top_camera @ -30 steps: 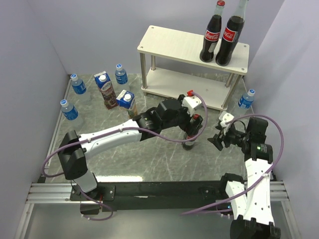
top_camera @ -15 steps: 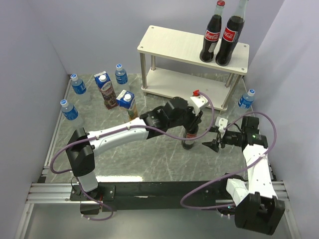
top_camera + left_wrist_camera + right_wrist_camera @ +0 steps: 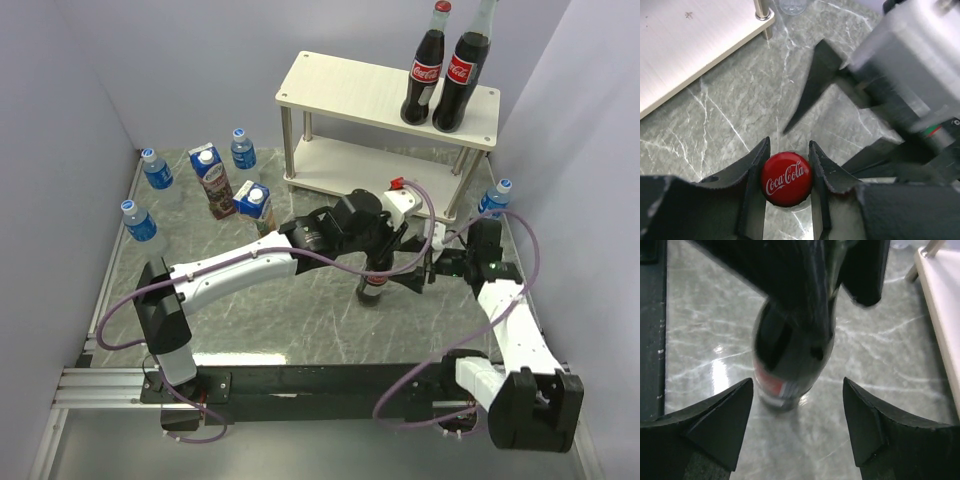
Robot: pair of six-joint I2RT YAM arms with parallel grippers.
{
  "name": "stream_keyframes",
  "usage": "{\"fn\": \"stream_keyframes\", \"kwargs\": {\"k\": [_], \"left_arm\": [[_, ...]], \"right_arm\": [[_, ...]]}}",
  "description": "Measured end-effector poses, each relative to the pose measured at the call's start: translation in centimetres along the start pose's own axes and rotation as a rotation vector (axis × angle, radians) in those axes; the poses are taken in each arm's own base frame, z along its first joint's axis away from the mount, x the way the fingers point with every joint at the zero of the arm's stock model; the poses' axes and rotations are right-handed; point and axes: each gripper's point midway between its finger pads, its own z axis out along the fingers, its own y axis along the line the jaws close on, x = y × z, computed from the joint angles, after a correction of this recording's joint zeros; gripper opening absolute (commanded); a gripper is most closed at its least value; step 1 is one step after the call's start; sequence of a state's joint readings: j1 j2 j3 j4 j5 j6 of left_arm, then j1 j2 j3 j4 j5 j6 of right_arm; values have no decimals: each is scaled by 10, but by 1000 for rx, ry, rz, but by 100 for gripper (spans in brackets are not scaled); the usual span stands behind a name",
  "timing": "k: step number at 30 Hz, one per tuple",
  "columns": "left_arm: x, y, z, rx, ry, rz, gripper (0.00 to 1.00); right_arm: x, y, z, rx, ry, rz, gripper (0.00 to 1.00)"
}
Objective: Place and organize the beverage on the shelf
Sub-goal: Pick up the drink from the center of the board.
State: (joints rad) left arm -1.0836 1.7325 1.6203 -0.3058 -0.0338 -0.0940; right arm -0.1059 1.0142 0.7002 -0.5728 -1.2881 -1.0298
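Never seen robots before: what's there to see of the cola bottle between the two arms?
The Coca-Cola bottle is dark and glossy, with a red label and a red cap bearing the white logo. The left gripper is shut on its neck at the cap. It leans slightly over the grey marbled table, while the right gripper, open, flanks its body without touching.

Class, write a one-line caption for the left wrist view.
Left gripper clamps the red Coca-Cola cap; right gripper open alongside.

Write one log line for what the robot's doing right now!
left gripper: shut on Coca-Cola bottle, near cap | right gripper: open, facing that bottle | shelf: two more bottles on top
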Motion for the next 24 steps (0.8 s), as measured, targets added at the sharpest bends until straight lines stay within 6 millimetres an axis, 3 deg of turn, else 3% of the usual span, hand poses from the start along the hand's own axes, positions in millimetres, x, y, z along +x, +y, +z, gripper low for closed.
{"fn": "stream_keyframes", "kwargs": {"k": [7, 14, 24], "left_arm": [[-18, -6, -6, -5, -29, 3, 0], [-41, -7, -12, -18, -80, 0, 0], [-50, -6, -15, -32, -102, -5, 0]], "right_arm": [[-29, -3, 24, 45, -75, -20, 80], [-54, -8, 34, 44, -145, 8, 80], [-63, -7, 40, 49, -196, 9, 77]]}}
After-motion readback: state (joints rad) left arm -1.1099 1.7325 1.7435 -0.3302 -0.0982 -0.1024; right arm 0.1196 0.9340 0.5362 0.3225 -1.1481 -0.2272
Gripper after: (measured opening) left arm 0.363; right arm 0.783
